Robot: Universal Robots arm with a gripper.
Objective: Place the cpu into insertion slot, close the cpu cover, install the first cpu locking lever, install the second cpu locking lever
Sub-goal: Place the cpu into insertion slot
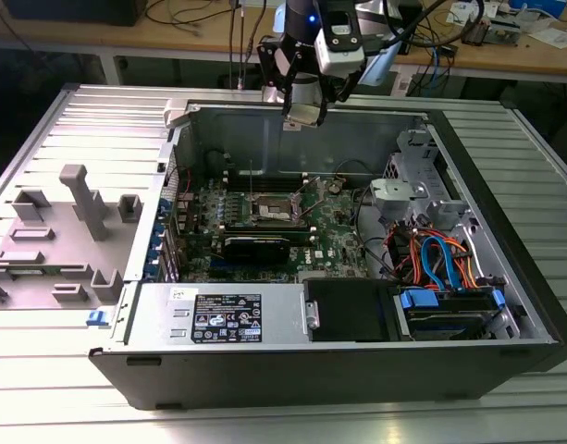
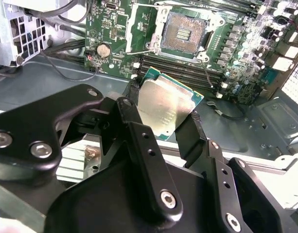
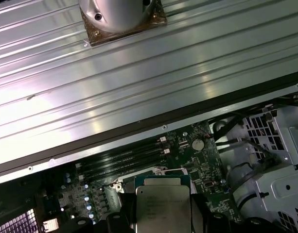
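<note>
My gripper (image 2: 163, 116) is shut on the cpu (image 2: 162, 108), a flat square chip with a silver-grey top and green edge, pinched between two black fingers (image 2: 191, 132). In the first wrist view the cpu (image 3: 162, 205) is seen from above, over the motherboard. In the exterior view the gripper (image 1: 304, 117) hangs high above the back wall of the open computer case, well above the board. The insertion slot (image 2: 185, 33) lies bare with its dark centre exposed and a silvery rim around it; in the exterior view the insertion slot (image 1: 276, 209) sits mid-board, below the gripper and nearer the camera.
Long black memory slots (image 2: 187, 68) run beside the socket, with a coin battery (image 2: 104, 49) close by. A black graphics card (image 1: 255, 246), a power supply (image 1: 226, 316) and a drive bay with blue cables (image 1: 442, 270) fill the case. A grey fixture (image 1: 80, 213) stands on the exterior view's left.
</note>
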